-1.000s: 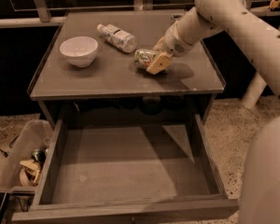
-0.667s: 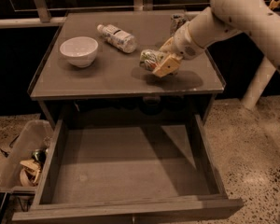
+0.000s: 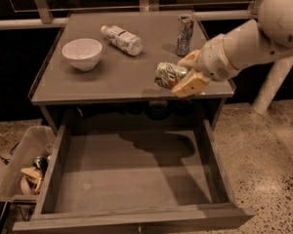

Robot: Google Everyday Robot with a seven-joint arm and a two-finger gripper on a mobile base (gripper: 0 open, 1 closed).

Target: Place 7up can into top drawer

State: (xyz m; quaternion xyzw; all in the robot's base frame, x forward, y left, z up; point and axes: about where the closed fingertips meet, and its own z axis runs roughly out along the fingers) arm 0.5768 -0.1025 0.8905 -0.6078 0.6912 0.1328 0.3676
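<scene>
I see the gripper (image 3: pixel 186 75) over the front right part of the tabletop (image 3: pixel 112 79), close to the front edge. Its two pale fingers (image 3: pixel 189 85) are closed around the 7up can (image 3: pixel 167 74), one above and one below, so the jaws are narrow and they hold the can. The can lies on its side in the grip, with one silver end pointing to the left edge of the tabletop. It looks lifted from the surface, but I cannot tell how much. The white arm (image 3: pixel 249 43) comes in from the right side, past the right edge.

The top drawer (image 3: pixel 136 179) is pulled out wide below the front edge, and its flat grey bottom is open to my view. The can is not inside it; it is above the tabletop, behind the drawer opening.

On the tabletop, a white bowl (image 3: pixel 82 53) stands upright near the left edge. A clear bottle (image 3: pixel 121 39) with a white label lies on its side toward the back edge, left of the middle. A slim silver can (image 3: pixel 184 34) stands upright near the back right corner, just behind the gripper. On the floor beside the drawer's left side there is a clear plastic bin (image 3: pixel 19 155) with some scraps inside.
</scene>
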